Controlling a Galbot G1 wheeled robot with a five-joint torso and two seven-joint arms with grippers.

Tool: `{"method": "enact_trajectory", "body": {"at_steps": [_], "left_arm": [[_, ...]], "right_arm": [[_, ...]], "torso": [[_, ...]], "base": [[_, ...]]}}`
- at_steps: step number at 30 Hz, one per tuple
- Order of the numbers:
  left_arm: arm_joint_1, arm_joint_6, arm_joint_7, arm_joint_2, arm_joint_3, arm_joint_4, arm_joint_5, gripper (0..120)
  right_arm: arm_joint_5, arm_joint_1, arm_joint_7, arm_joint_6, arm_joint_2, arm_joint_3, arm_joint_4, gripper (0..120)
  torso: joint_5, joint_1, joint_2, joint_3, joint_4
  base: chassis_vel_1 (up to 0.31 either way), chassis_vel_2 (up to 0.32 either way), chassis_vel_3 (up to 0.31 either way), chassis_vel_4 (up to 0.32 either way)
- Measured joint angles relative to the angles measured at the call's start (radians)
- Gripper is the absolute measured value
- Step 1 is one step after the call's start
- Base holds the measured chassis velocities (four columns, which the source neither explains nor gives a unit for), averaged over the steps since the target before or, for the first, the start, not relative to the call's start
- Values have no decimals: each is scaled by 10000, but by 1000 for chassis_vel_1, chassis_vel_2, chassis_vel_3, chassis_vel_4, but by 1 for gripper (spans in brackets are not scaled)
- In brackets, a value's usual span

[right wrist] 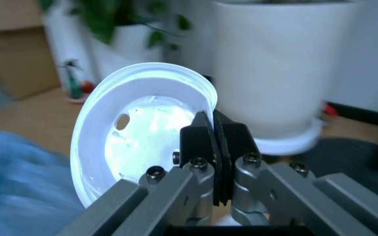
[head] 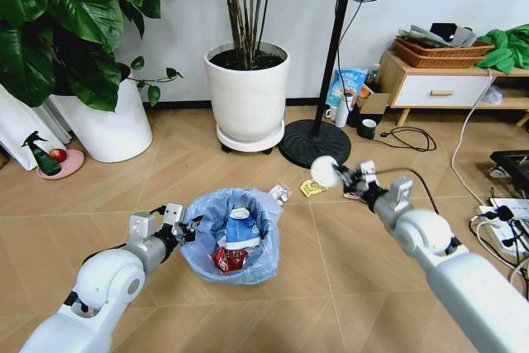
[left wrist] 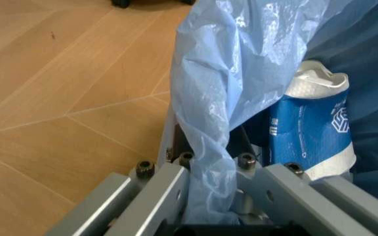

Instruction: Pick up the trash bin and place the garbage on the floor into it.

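Observation:
The trash bin (head: 208,255), lined with a crinkly light-blue bag, is in front of me, left of centre. My left gripper (head: 183,226) is shut on its left rim; in the left wrist view the gripper (left wrist: 210,156) pinches the bag (left wrist: 241,64) and the rim. A crushed blue-white carton (head: 242,227) (left wrist: 314,132) and a red wrapper (head: 229,259) lie inside. To the right of the bin and raised off the floor, my right gripper (head: 344,176) (right wrist: 213,147) is shut on a white round bowl (head: 324,171) (right wrist: 136,142). A yellow wrapper (head: 312,188) and a small scrap (head: 281,193) lie on the floor beyond the bin.
A white plant pot (head: 246,93) (right wrist: 274,64) on casters and a fan's black base (head: 314,145) stand beyond the bin. A second white pot (head: 111,126) and a green spray bottle (head: 40,155) are at the left. Cables and a power strip (head: 500,225) lie at the right.

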Motion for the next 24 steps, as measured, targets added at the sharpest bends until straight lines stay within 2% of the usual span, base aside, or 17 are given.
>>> {"method": "enact_trajectory", "body": {"at_steps": [4, 5, 7, 9, 11, 14, 16, 24], "left_arm": [[-24, 0, 12, 0, 31, 27, 2, 0], [-34, 0, 17, 11, 42, 36, 1, 0], [-65, 0, 27, 44, 46, 68, 2, 0], [-80, 0, 31, 45, 48, 84, 1, 0], [-122, 0, 37, 24, 73, 120, 4, 0], [-146, 0, 39, -6, 101, 133, 12, 0], [-168, 0, 40, -21, 116, 139, 21, 0], [-186, 0, 39, 0, 84, 148, 21, 0]], "right_arm": [[214, 665, -381, -208, 67, -565, 300, 0], [293, 895, -513, -290, 94, -818, 417, 0], [402, 1372, -718, -357, 58, -1509, 678, 0], [430, 1533, -774, -375, 23, -1794, 793, 0], [430, 1773, -835, -395, 7, -2331, 993, 0], [418, 1928, -846, -397, 9, -2714, 1120, 0], [371, 2058, -878, -411, 14, -3134, 1229, 0], [33, 1943, -1082, -396, -157, -3571, 1499, 0]], "torso": [[8, 0, 0, 0, 0], [-2, 0, 0, 0, 1], [11, 0, 0, 0, 2], [-2, 0, 0, 0, 0], [11, 0, 0, 0, 0], [1, 0, 0, 0, -1], [9, 0, 0, 0, -1], [5, 0, 0, 0, -1]], "base": [[0, 0, 0, 0], [0, 0, 0, 0], [0, 0, 0, 0], [0, 0, 0, 0], [0, 0, 0, 0], [0, 0, 0, 0], [0, 0, 0, 0], [0, 0, 0, 0]]}}
